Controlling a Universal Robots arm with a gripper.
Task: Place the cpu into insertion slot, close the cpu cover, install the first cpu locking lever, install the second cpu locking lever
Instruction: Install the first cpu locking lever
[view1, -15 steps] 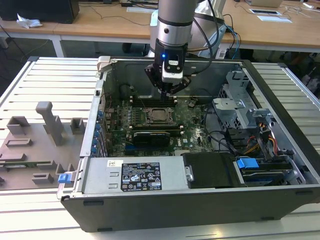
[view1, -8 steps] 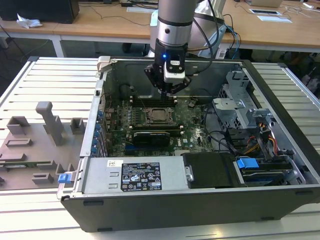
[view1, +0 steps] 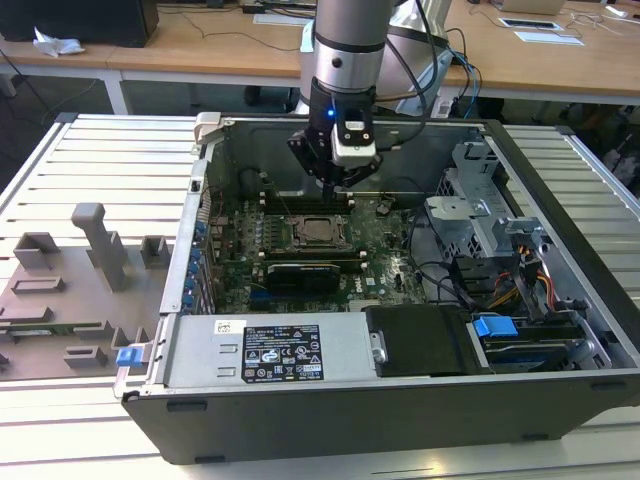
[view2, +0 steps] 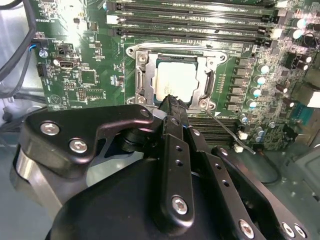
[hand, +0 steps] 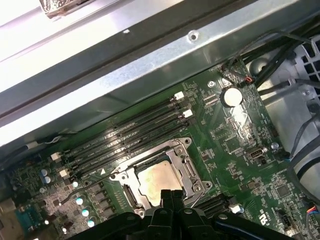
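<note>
We see the small flat square cpu w/ dull silver-grey metal top (view2: 175, 80) lying flat in the small square insertion slot w/ silver metal rim (view2: 142, 56), amid the green circuit board (view2: 85, 55). The thin square silver metal cpu cover (view2: 204, 82) lies down around the chip, and the chip top shows thru its central opening. Long narrow black memory slots (view2: 190, 22) run alongside the slot. The black gripper (view2: 172, 101) sits right over the slot's edge. In both wrist views its fingers are pressed together w/ nothing btw them. We can't tell if the tips touch the cover. A thin metal rod (view2: 230, 131) slants off from a slot corner across the board. In the exterior view the silver-grey robot arm (view1: 345, 50) reaches down into the open dark-grey computer case (view1: 400, 425), w/ the gripper just above the slot, approx mid-board.
</note>
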